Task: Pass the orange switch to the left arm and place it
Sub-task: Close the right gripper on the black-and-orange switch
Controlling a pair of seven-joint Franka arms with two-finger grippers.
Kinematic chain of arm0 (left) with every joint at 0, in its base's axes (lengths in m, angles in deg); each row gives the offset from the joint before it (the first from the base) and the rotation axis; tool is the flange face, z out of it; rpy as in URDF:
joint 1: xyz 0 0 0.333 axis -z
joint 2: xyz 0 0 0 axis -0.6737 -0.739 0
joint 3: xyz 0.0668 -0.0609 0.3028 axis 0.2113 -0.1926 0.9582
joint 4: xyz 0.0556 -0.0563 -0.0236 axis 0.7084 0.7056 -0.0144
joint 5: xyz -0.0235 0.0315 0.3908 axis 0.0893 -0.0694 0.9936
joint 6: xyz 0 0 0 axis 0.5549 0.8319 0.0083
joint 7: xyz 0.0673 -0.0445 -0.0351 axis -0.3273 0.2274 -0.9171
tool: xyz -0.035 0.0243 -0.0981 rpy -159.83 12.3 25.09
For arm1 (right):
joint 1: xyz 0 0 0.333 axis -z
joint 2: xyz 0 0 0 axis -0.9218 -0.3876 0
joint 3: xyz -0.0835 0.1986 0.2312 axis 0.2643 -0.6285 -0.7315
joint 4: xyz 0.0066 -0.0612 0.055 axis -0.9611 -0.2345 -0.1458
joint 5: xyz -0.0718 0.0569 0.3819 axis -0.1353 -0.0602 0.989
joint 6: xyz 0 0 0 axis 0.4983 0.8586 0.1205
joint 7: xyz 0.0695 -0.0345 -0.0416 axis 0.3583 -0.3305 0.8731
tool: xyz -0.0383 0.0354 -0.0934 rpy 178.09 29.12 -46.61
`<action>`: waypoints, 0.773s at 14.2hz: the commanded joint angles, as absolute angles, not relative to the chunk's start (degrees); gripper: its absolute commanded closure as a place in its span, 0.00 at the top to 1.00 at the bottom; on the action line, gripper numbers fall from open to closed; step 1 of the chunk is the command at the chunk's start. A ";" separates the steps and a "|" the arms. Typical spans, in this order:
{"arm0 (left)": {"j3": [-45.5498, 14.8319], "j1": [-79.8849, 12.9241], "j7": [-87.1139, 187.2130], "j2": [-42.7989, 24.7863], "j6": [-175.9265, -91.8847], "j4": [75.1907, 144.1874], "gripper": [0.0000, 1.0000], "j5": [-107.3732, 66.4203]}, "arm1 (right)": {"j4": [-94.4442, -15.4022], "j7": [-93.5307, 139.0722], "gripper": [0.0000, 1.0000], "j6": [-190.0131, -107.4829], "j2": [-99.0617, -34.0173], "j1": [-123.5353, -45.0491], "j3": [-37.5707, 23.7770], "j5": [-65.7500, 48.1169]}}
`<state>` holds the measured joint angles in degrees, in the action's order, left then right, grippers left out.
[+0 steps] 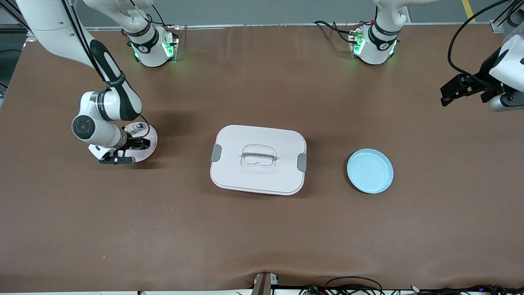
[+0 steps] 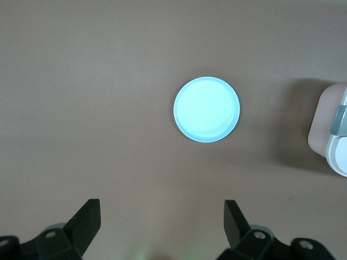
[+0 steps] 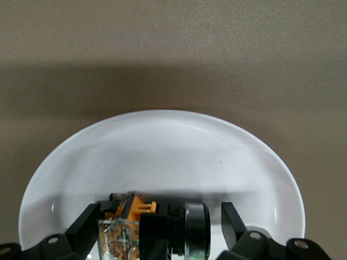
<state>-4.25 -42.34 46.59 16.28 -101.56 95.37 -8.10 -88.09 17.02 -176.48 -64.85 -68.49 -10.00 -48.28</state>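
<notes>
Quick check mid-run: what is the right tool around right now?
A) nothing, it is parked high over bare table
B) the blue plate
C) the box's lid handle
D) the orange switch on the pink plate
D: the right wrist view shows the right tool lowered onto the pink plate, its fingers either side of the orange switch, not yet closed on it.

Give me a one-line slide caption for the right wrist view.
Right end effector lowered onto the pink plate, fingers straddling the orange switch.

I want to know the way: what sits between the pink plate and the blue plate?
The white box, lid latched, sits on the table between them, seen in the front view.
</notes>
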 commanded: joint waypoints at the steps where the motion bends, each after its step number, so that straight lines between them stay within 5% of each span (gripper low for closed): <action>1: -4.42 -42.00 46.92 15.56 -101.12 93.91 1.00 -7.00 | -88.62 17.12 0.73 -177.36 -64.96 -68.25 -9.97 -49.00; 5: -4.42 -42.00 46.92 15.56 -101.12 93.91 1.00 -7.00 | -88.62 17.21 0.34 -177.18 -64.96 -68.42 -9.97 -49.00; 11: -4.50 -41.83 46.92 15.56 -101.20 93.91 1.00 -7.00 | -88.44 17.21 0.33 -174.91 -63.56 -68.60 -9.97 -49.00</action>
<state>-4.28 -42.24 46.59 16.28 -101.56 95.37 -8.10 -88.05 17.09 -176.29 -64.57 -68.51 -10.05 -48.27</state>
